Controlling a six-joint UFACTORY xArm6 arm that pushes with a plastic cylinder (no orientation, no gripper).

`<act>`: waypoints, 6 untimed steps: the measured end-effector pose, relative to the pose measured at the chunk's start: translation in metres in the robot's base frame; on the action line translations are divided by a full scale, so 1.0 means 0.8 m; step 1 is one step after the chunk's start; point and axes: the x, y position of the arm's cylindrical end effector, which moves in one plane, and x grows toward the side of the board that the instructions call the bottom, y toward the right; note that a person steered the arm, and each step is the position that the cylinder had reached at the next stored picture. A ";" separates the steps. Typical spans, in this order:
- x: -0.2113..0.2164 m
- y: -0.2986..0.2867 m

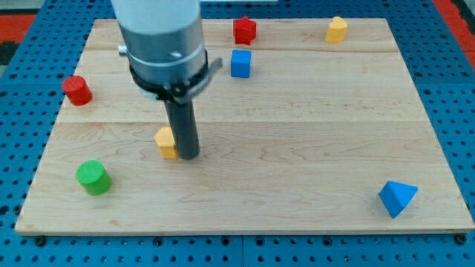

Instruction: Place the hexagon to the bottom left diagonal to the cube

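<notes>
The red star (244,30) stands near the view's top edge of the wooden board, just above the blue cube (240,64). My tip (188,156) rests on the board at left of centre, touching the right side of a small orange hexagon (166,142). The tip is well below and left of the cube and the star. The grey arm body hangs over the board's upper left and hides part of it.
A red cylinder (76,90) stands at the left edge. A green cylinder (93,177) stands at the lower left. A blue triangular block (397,198) lies at the lower right. A yellow block (336,29) stands at the top right. The board (312,148) lies on blue pegboard.
</notes>
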 end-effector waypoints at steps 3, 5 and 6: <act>0.016 -0.078; -0.040 -0.052; -0.060 -0.011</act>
